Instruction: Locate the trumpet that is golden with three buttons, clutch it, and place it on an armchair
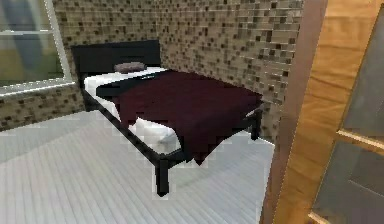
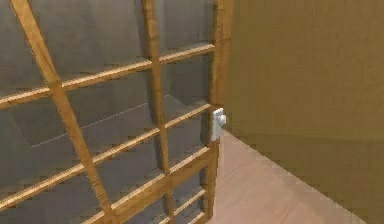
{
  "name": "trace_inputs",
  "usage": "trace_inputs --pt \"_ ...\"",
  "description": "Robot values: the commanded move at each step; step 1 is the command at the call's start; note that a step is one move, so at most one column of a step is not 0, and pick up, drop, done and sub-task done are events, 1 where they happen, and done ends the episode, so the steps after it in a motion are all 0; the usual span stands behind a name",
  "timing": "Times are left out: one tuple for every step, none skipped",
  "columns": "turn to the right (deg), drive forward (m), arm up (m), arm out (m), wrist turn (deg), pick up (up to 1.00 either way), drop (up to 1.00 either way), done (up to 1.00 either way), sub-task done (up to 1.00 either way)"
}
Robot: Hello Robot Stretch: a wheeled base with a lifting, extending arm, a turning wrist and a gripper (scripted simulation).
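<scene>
The step in hand looks to be the search: the robot stands at a doorway and looks into a bedroom. Where the trumpet is cannot be told from here, and the same goes for the armchair. The state of the jaws cannot be told either.

In the forward view a bed [image 1: 190, 110] with a dark frame stands against a wall of small mottled tiles [image 1: 220, 35]. A dark red blanket [image 1: 200, 105] covers most of the bed and hangs over its foot edge and its near side. A white sheet [image 1: 150, 130] shows below the blanket along the near side. A brownish pillow [image 1: 128, 68] lies at the head end, just in front of the headboard [image 1: 115, 55]. A window [image 1: 30, 45] sits in the wall to the left of the bed, and pale plank floor [image 1: 70, 170] runs in front of it. At this view's right edge stands a wooden door [image 1: 335, 110] with glass panes.

The arm side view looks onto a glazed door [image 2: 150, 135] with orange wooden bars, likely the same one, with a small pale latch [image 2: 217, 124] on its edge. Beside it are a plain brown wall [image 2: 300, 70] and wooden floor [image 2: 260, 190].

The next move calls for driving or turning the base to scan more of the house, keeping clear of the door close at the side.
</scene>
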Motion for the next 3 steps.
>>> trace_inputs --pt "-27.0 0.0 0.0 0.0 0.0 0.0 0.0 0.0 0.0" --pt "0.0 0.05 0.0 0.0 0.0 0.0 0.0 0.0 0.0" --pt "-30.0 0.0 0.0 0.0 0.0 0.0 0.0 0.0 0.0"
